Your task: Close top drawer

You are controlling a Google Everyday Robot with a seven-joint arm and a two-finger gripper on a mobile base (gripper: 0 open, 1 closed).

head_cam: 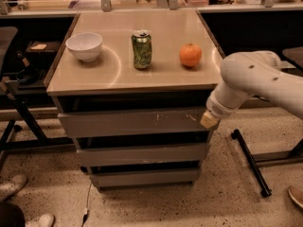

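The top drawer (132,122) is the wide grey front just under the tabletop, with pale scratches at its middle and right. It stands slightly forward of the cabinet, with a dark gap above it. My gripper (209,119) comes in from the right on a white arm and its tip is moving away from the drawer front's right end. Two plainer grey drawer fronts (142,154) sit below.
On the beige tabletop (165,74) stand a white bowl (84,46), a green can (141,49) and an orange (190,55). A black stand leg (251,162) lies on the floor at right. Shoes (19,207) show at bottom left. A chair base stands at left.
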